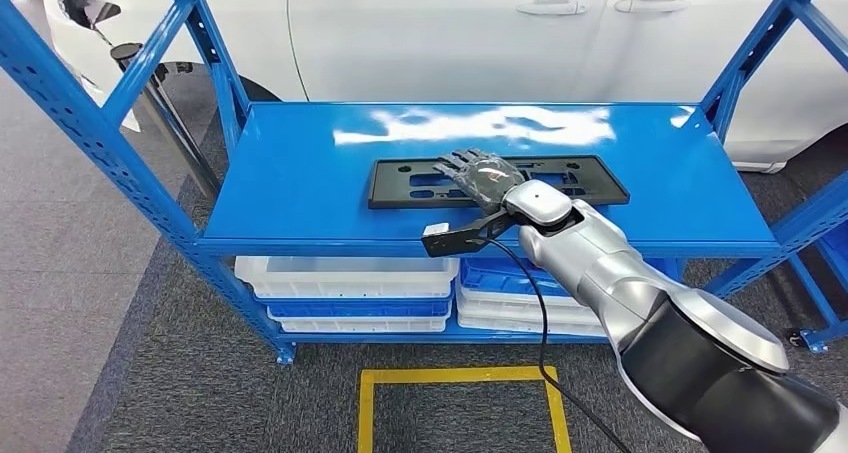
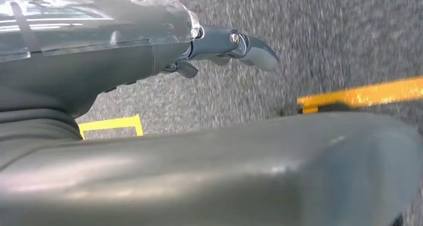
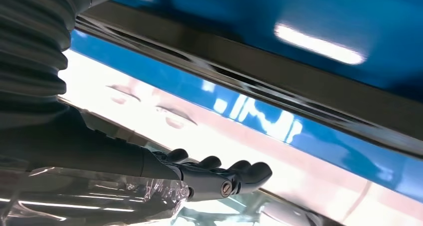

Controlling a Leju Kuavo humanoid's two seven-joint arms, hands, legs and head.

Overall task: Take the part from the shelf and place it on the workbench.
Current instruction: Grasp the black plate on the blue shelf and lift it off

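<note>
Bright, even overhead light. White glare streaks the glossy blue metal shelf top point(image 1: 300, 163) along its rear edge. Both wrist views are soft with blur; the grey speckled floor point(image 2: 319, 41) looks smeared.

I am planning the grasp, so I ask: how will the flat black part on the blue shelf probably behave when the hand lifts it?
The black part looks long, thin and full of cut-outs, so probably light, and it may flex or tilt if lifted off-centre. It lies flat on the glossy shelf, so it may slide before the right hand gets under it.
</note>
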